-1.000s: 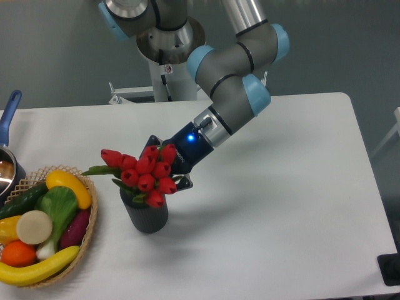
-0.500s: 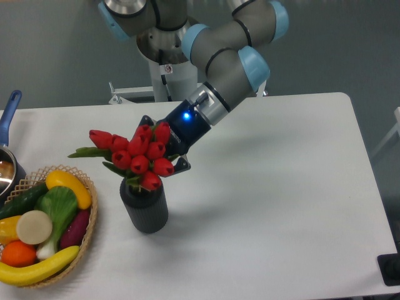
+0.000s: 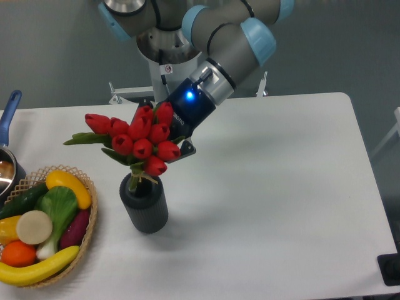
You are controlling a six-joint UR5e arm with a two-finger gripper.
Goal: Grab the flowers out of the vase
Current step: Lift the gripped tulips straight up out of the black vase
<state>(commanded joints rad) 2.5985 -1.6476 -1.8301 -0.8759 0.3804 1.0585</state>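
Now, line by line:

Change: the flowers (image 3: 139,139) sit higher than they did 1 second ago; the red heads were then pressed down at the rim of the vase (image 3: 144,207), and now a short run of green stems shows between heads and rim; the arm (image 3: 220,53) has risen and drawn back with them.

Meaning: the lift looks well under way but not finished; the stem ends appear to dip into the mouth of the vase, so by my judgement more upward travel is needed before the bunch is free.

Gripper: the gripper (image 3: 174,145) is behind the blooms at their right side; its fingers are mostly hidden by the heads, but they seem clamped on the bunch, since the bunch has come up with it.

Vase: upright on the table (image 3: 281,200), dark and ribbed; it holds only the lower stems.

Basket: the basket (image 3: 87,237) at the left edge holds a mix of fruit and vegetables; it stands apart from the vase.

Pot: the pot (image 3: 7,167) shows partly at the far left; its contents cannot be told.
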